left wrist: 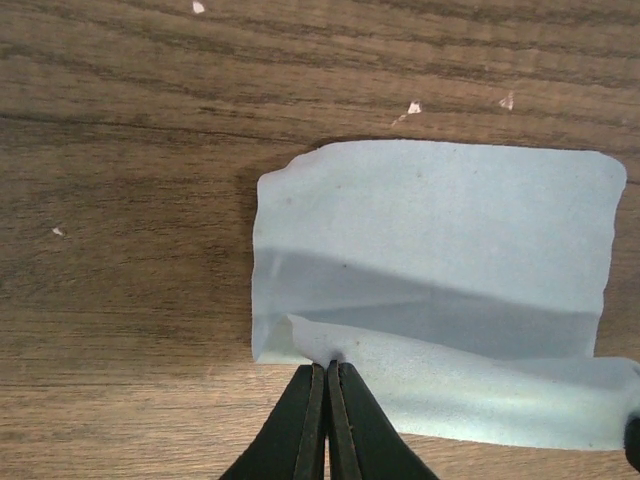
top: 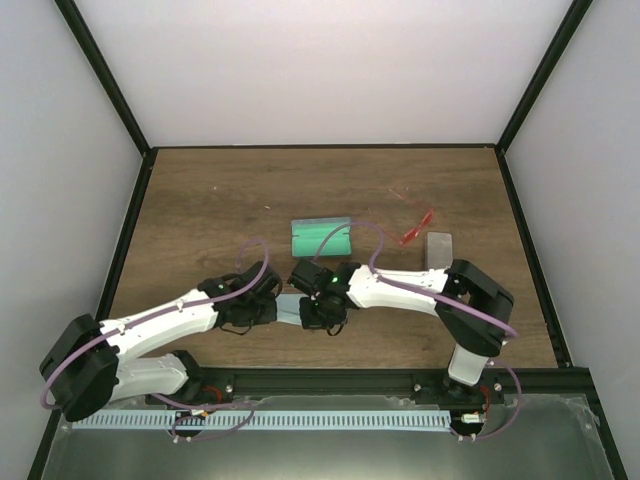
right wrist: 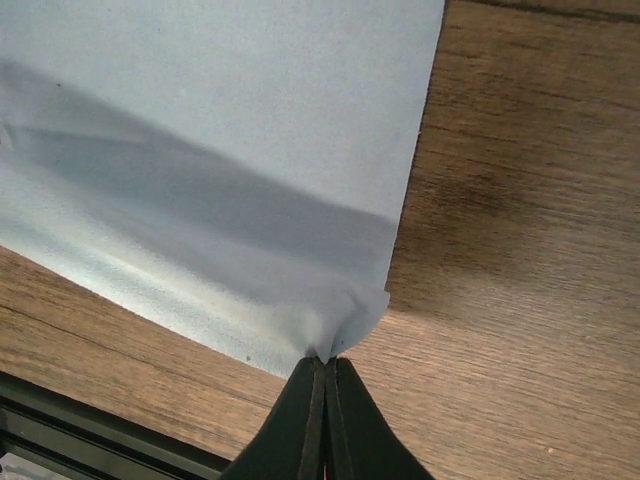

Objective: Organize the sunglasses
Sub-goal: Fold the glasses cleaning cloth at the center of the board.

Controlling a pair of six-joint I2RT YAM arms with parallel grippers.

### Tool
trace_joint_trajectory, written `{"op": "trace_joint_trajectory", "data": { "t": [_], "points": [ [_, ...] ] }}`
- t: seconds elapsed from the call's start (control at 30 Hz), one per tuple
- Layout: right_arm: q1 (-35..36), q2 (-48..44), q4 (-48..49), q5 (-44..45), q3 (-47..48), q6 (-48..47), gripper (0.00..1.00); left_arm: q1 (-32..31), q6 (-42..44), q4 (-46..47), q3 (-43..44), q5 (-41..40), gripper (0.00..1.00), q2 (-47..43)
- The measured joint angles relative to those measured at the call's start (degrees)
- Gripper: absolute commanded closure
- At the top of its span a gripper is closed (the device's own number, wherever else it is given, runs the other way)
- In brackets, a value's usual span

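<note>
From above, both arms reach low over the middle of the dark wood-grain counter (top: 200, 210). The left pincer (top: 272, 305) and right pincer (top: 312, 312) each take one end of a pale blue-grey square cloth (top: 289, 309), probably so it lifts evenly. Behind them lies an oblong case open on its green lining (top: 320, 238). The thin-framed red-orange sunglasses (top: 414, 229) lie untouched well to the right, just beside a closed grey oblong case (top: 438, 248).

In the left wrist view, the left pincer (left wrist: 327, 368) is pressed together on the cloth's (left wrist: 430, 240) near corner. That edge rises in a soft fold while the rest lies flat, matte and limp.

In the right wrist view, the right pincer (right wrist: 325, 362) pinches the opposite near corner, where the fabric (right wrist: 220, 140) puckers and slopes away smoothly
</note>
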Motion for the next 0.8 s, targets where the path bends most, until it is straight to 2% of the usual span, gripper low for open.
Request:
{"op": "trace_joint_trajectory", "data": {
  "t": [0.33,0.8],
  "points": [
    [0.0,0.0,-0.4,0.2,1.0,-0.2,0.99,0.0,-0.2,-0.1,-0.8,0.6,0.95,-0.5],
    [0.3,0.0,0.7,0.2,0.3,0.0,0.99,0.0,-2.7,-0.2,-7.0,4.8,0.94,-7.9]
  ]
}}
